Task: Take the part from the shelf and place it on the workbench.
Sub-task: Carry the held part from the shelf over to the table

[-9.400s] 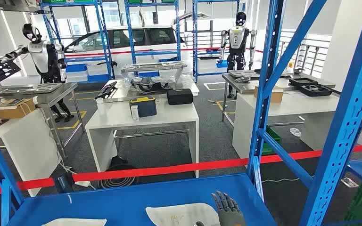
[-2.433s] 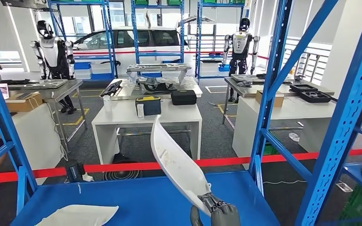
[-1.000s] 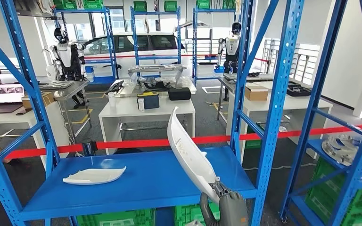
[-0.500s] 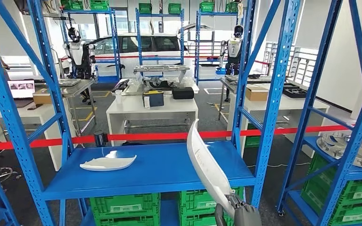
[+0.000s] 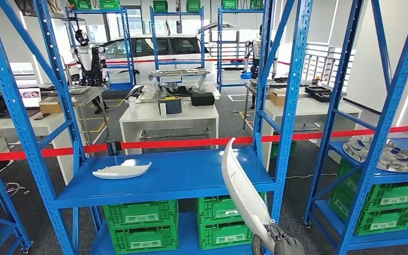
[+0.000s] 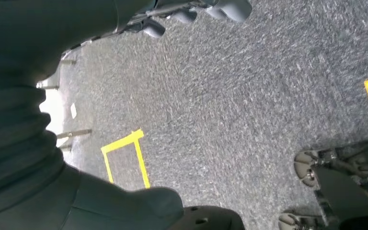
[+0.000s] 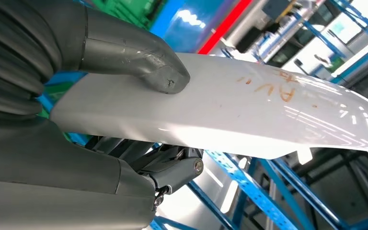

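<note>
A long, curved white part [image 5: 241, 188] stands tilted upright, gripped at its lower end by my right hand [image 5: 277, 245] at the bottom of the head view. It is off the blue shelf [image 5: 191, 178] and in front of the shelf's right half. Up close, the thumb [image 7: 139, 60] presses on the part [image 7: 268, 110], which bears orange writing, and darker fingers [image 7: 172, 170] wrap beneath it. My left hand [image 6: 38, 143] hangs over grey carpet and holds nothing, its fingers [image 6: 187, 14] apart from the thumb. A white workbench [image 5: 138, 113] stands beyond the shelf.
A second white part [image 5: 121, 170] lies on the shelf's left side. Blue uprights [image 5: 289, 106] frame the rack, with green crates [image 5: 141, 223] below. Red tape [image 5: 164, 144] runs behind the shelf. To the right, another rack [image 5: 385, 154] holds round metal parts. Other robots [image 5: 90, 58] stand far back.
My right hand has lifted one white part off the shelf and keeps hold of it. The camera has drawn back, so the whole rack looks farther away and more of it shows.
</note>
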Motion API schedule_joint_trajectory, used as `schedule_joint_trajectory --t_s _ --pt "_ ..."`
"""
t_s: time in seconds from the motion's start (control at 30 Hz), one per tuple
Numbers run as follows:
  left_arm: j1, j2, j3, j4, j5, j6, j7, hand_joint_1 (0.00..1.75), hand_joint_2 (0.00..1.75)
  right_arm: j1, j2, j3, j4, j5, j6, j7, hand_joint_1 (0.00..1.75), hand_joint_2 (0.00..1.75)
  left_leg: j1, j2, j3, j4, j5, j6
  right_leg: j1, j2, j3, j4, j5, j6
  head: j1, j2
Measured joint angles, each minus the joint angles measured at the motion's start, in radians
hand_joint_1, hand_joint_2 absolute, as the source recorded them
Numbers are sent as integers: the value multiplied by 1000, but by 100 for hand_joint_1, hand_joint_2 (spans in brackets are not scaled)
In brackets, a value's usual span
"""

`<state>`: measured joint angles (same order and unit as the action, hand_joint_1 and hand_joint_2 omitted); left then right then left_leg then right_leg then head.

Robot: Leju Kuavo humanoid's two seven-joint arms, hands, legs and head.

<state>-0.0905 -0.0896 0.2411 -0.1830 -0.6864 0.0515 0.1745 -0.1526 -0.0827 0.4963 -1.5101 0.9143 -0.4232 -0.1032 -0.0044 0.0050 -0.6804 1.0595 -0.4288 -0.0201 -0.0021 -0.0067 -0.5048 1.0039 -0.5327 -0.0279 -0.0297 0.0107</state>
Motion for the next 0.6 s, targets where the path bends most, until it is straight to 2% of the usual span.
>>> schedule_joint_trajectory --t_s 0.07,0.1,0.13,0.17,0.2,0.23,0.27,0.3,0.33,0.37,0.4,0.43,0.47,0.5,0.53,0.6 --pt "1 0 -1 0 -3 -2 -2 0 175 1 2 0 -10 5 20 5 175 175 5 -3 -27 100 -102 -11 -2 -2 -28 -1 25 -9 -1 0" --pt "2 0 -1 1 -2 -2 -4 0 175 1 3 0 -13 6 30 5 175 175 7 -3 -37 164 -142 -15 -2 -2 -43 0 38 -10 -1 0" --pt "2 0 -1 1 0 -2 -5 0 175 -1 3 0 -14 5 39 4 175 175 9 -3 -41 218 -158 -18 -2 -2 -58 2 50 -9 -1 0" --pt "2 0 -1 1 2 -2 -6 0 175 -3 4 0 -14 3 46 3 175 175 10 -3 -34 247 -148 -20 -2 -3 -75 4 63 -7 -1 0" --pt "2 0 -1 1 5 -1 -6 0 175 -5 4 0 -14 0 51 1 175 175 11 -3 -12 245 -122 -21 -2 -3 -92 6 76 -5 -1 0" --pt "2 0 -1 1 7 -1 -7 0 175 -8 4 0 -14 -2 54 0 175 175 12 -3 28 208 -94 -20 -2 -4 -108 9 88 -1 -1 0" --pt "2 0 -1 0 7 -1 -7 0 175 -10 5 0 -14 -3 56 -1 175 175 13 -3 82 143 -84 -18 -2 -4 -122 12 99 3 -1 0" --pt "2 0 -1 -1 8 0 -7 0 175 -13 6 0 -15 -4 56 -2 175 175 12 -4 141 63 -92 -14 -1 -5 -133 15 108 8 0 0" --pt "1 0 -1 -1 8 0 -7 0 175 -16 6 0 -15 -4 56 -3 175 175 9 -5 183 -2 -107 -8 -1 -5 -139 16 118 13 0 0" --pt "1 0 -1 -2 8 1 -8 0 175 -18 7 0 -15 -4 56 -5 175 175 6 -7 207 -46 -122 -1 -2 -7 -143 15 128 19 0 0" --pt "1 0 -1 -2 8 1 -8 0 175 -20 7 0 -15 -5 57 -7 175 175 2 -7 212 -65 -124 8 -3 -7 -145 13 138 26 1 0" --pt "2 -1 -1 -1 8 1 -7 0 175 -21 7 0 -15 -5 57 -8 175 175 1 -6 202 -66 -115 17 -6 -7 -147 10 145 33 1 0" --pt "3 -1 -1 0 8 1 -7 0 175 -21 7 0 -15 -5 57 -8 175 175 1 -4 194 -68 -105 27 -8 -6 -152 16 137 40 1 0" --pt "4 -1 -1 0 8 1 -7 0 175 -21 6 0 -15 -5 57 -8 175 175 2 -1 184 -70 -93 36 -9 -4 -161 35 110 46 1 0" --pt "5 -1 -1 0 8 1 -7 0 175 -21 6 0 -15 -5 57 -8 175 175 3 1 172 -71 -80 43 -10 -2 -175 76 63 51 1 0" --pt "5 0 -1 0 8 1 -7 0 175 -21 6 0 -15 -5 57 -8 175 175 1 3 141 -69 -53 50 -10 0 -208 204 -42 57 2 0"
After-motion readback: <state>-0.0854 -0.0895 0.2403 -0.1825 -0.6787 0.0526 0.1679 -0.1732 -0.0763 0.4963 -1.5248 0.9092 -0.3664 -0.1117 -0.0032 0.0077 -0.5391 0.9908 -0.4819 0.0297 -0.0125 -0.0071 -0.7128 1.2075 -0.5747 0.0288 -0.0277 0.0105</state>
